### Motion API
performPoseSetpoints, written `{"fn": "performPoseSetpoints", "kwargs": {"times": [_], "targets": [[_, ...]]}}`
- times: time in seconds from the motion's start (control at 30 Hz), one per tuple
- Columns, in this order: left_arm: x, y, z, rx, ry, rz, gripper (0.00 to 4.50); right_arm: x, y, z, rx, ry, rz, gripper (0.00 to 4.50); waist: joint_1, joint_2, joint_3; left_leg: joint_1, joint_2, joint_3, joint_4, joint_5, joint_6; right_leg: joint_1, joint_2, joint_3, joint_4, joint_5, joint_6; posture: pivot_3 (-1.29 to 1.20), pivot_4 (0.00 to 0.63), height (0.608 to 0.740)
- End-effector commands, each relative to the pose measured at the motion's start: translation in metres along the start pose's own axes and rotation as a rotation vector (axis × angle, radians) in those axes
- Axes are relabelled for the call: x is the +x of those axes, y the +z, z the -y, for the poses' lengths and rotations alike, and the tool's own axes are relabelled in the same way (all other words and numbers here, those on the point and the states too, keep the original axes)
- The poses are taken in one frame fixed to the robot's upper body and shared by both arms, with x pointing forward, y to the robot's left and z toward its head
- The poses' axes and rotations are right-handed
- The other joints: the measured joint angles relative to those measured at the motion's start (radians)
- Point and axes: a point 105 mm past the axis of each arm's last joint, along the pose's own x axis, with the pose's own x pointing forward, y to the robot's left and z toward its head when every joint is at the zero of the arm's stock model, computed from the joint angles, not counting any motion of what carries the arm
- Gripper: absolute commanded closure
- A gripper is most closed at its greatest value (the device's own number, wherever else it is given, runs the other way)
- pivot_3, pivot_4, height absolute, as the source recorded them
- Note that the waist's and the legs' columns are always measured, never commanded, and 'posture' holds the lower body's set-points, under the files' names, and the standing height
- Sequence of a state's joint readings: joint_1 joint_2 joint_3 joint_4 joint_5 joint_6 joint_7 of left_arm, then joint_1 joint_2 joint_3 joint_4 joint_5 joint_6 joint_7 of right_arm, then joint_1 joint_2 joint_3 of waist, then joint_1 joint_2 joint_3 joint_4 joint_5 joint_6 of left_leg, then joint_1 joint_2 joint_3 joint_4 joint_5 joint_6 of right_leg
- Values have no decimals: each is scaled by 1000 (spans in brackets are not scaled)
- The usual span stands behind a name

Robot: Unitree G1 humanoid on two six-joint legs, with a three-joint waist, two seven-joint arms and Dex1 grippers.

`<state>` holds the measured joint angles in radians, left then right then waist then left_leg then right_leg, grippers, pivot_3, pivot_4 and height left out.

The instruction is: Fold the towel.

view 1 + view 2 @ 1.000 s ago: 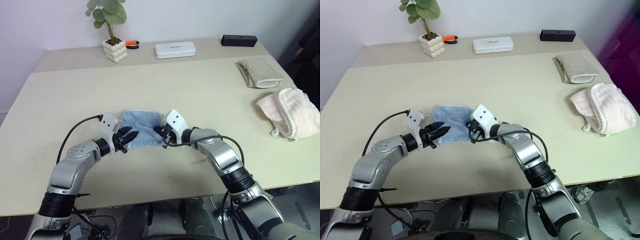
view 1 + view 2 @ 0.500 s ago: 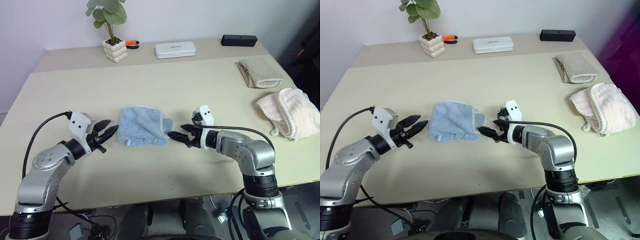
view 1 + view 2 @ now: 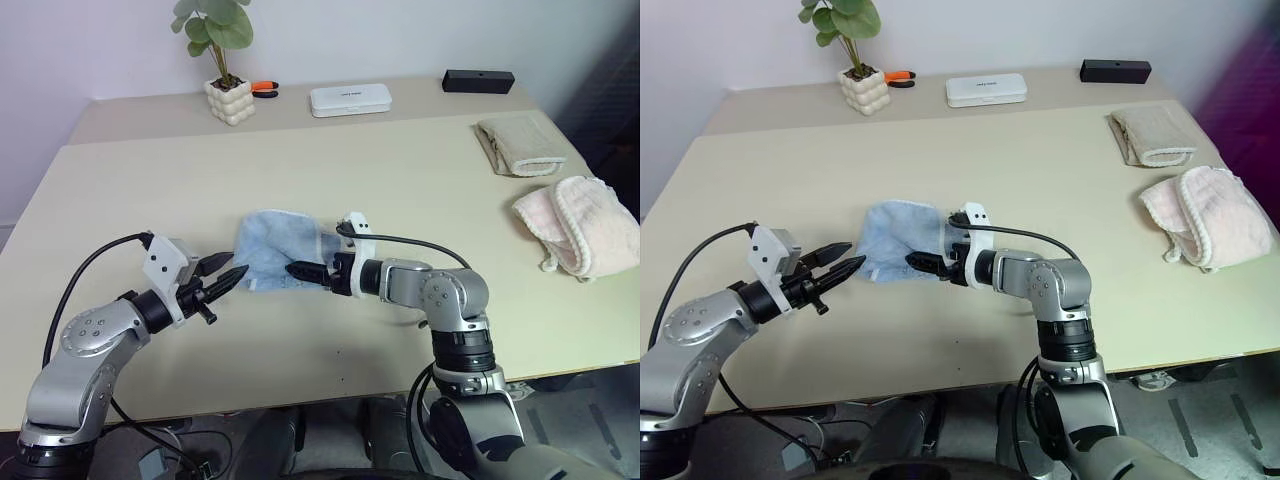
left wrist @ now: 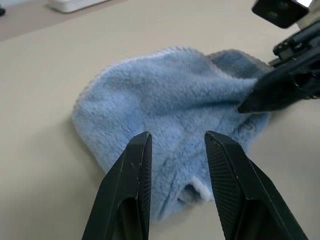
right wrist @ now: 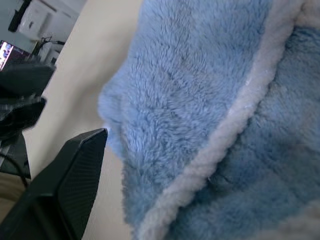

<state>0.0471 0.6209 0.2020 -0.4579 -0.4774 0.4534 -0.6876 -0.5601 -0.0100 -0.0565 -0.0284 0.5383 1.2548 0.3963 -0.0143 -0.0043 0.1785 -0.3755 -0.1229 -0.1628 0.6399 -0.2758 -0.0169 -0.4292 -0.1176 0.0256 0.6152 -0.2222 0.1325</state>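
The towel (image 3: 272, 250), light blue terry with a whitish stitched edge, lies loosely bunched on the table near its front middle. My left gripper (image 3: 228, 277) hovers just left of it, open, with nothing between its fingers; the left wrist view shows the towel (image 4: 170, 100) straight ahead of them. From the right, my right gripper (image 3: 298, 270) points at the towel's near right edge, open, tips at the cloth. In the right wrist view one finger (image 5: 70, 185) sits beside the towel's hem (image 5: 220, 145); the other is hidden.
A beige folded towel (image 3: 517, 145) and a pale pink fluffy towel (image 3: 575, 225) lie at the right side. Along the back stand a potted plant (image 3: 230, 100), an orange tool (image 3: 264, 87), a white case (image 3: 350, 99) and a black box (image 3: 478, 80).
Both grippers left the towel and drew apart. The right one opened, then swung back in to the towel's right edge. The left one stayed off to the left.
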Motion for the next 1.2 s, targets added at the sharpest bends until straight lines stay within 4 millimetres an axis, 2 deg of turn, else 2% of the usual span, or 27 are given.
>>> {"fn": "performPoseSetpoints", "kwargs": {"times": [0.03, 0.2, 0.3, 0.4, 0.47, 0.53, 0.57, 0.6, 0.63, 0.7, 0.77, 0.83, 0.97, 1.13, 1.2], "targets": [[-2, 10, 4, 32, -2, 29, 2857, 5, 9, -11, 29, 47, 42, 1886, -2, 0, 0, 0, 0, 0, 0, 0, 0, 0, 0, 0, 0, 0, 0, 0, 150, 740], [-2, 8, 5, 28, 2, 28, 2857, -4, 28, -12, 34, 50, 137, 4472, -3, 0, 0, 0, 0, 0, -4, 1, -1, -3, 0, 1, 0, 0, 0, 0, 150, 740], [1, 9, 5, 28, 0, 29, 2857, -16, 51, -15, 17, 59, 256, 4472, -2, 0, 0, 0, 0, 0, -5, 1, -1, -3, 0, 1, 0, 0, 0, 0, 150, 740], [5, 12, 2, 33, 2, 40, 2857, -38, 84, -4, 0, -14, 410, 4472, 0, 0, 0, 0, 0, 0, -5, 1, -2, -3, 0, 0, 0, 0, -1, 0, 150, 740], [10, 15, -1, 35, 6, 55, 2857, -66, 115, 22, 26, -145, 567, 4472, 4, 0, 0, 0, 0, 0, -5, 1, -2, -3, 0, 0, 0, 0, -1, 0, 150, 740], [16, 17, -2, 33, -1, 69, 2857, -92, 135, 48, 75, -267, 693, 4472, 4, 0, 0, 0, 0, 0, -5, 1, -2, -3, 0, 0, 0, 0, -1, 0, 150, 740], [18, 18, -2, 32, -8, 74, 2857, -102, 141, 58, 100, -313, 735, 4472, 4, 0, 0, 0, 0, 0, -5, 1, -2, -2, 0, 0, -1, 0, -1, 0, 150, 740], [23, 18, 0, 34, -21, 82, 2857, -116, 145, 79, 162, -414, 792, 4472, 3, 0, 0, 0, 0, 0, -6, 1, -2, -2, 0, 0, -1, 0, -1, 0, 150, 740], [27, 19, 1, 36, -30, 87, 2857, -125, 147, 93, 208, -483, 828, 4472, 2, 0, 0, 1, 0, 0, -6, 1, -2, -2, 0, 0, -1, 0, -1, 0, 150, 740], [30, 19, 2, 39, -37, 92, 2857, -132, 147, 105, 252, -544, 857, 4472, -2, 0, 0, 1, 0, 1, -8, 2, -2, -3, 0, 0, -1, 0, -1, 0, 150, 740], [37, 22, 5, 39, -53, 110, 2857, -151, 132, 130, 350, -682, 897, 4472, -9, 1, 0, 1, 1, 4, -9, 3, -4, -5, -1, 1, 0, 1, -1, 0, 150, 740], [41, 23, 7, 40, -65, 117, 2857, -166, 115, 146, 424, -786, 917, 4472, -7, 1, 0, 0, 2, 5, -9, 4, -5, -7, 0, 1, 0, 1, -1, 0, 150, 740], [41, 20, 10, 39, -72, 114, 2857, -168, 97, 143, 454, -802, 896, 4472, -7, 1, 0, 0, 2, 8, -9, 3, -5, -7, -1, 3, 0, 1, -1, 0, 150, 740], [40, 17, 11, 35, -73, 109, 2857, -170, 89, 136, 463, -793, 882, 4472, -4, 2, 0, 0, 2, 8, -8, 2, -2, -7, 0, 3, 1, 1, -2, 0, 150, 740], [40, 15, 10, 32, -75, 106, 2857, -171, 91, 129, 458, -741, 899, 3770, -3, 2, 0, 0, 2, 8, -8, 2, -2, -7, 0, 3, 1, 1, -2, 0, 150, 740]]}}
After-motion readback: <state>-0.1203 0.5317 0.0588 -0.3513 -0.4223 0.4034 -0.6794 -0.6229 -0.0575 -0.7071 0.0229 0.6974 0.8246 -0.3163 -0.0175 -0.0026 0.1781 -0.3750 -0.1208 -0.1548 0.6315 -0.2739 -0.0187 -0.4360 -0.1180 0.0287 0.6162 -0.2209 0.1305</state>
